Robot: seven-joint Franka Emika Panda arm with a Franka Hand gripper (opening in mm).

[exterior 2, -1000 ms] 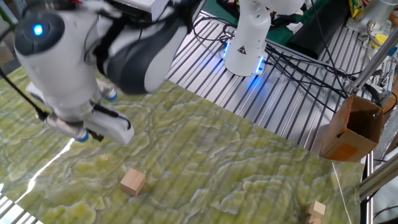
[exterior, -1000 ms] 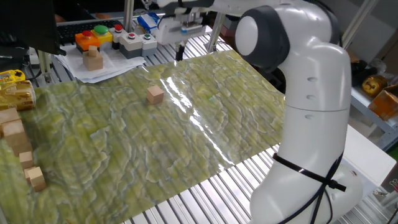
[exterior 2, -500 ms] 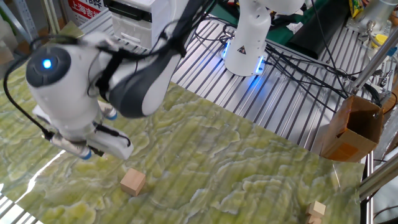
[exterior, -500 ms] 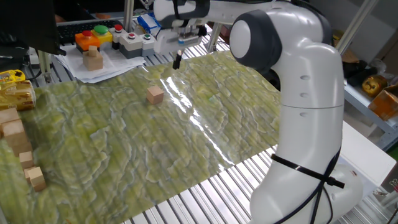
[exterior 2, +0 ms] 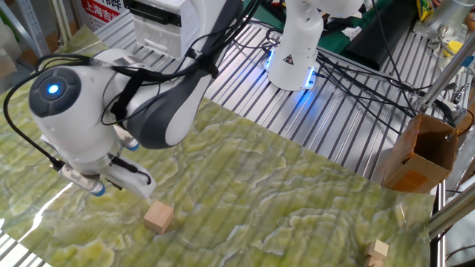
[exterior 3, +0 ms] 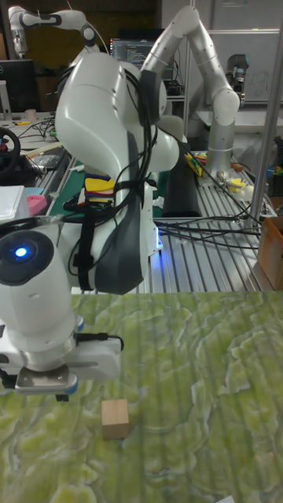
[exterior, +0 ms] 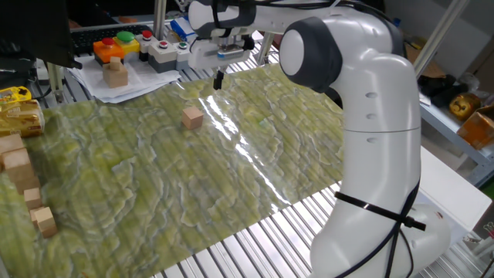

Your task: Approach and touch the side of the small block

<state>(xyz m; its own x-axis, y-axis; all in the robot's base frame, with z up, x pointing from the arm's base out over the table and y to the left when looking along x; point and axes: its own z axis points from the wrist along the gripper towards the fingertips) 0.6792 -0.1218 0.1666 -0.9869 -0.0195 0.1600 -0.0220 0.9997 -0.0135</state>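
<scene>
My gripper (exterior: pixel 218 78) hangs above the green mat, fingers close together, nothing held. The small block (exterior: pixel 192 117) sits alone on the green mat (exterior: pixel 255 147), nearer the camera and left of the gripper, apart, not touched; cube, no long axis.

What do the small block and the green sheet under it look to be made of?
The small block looks like bare, unfinished wood: matte light tan with slightly darker side faces. The green sheet looks like a printed plastic or vinyl mat with a glossy finish; a bright streak of glare runs across it, and it lies flat over the ribbed metal table. The exact material is uncertain.
</scene>
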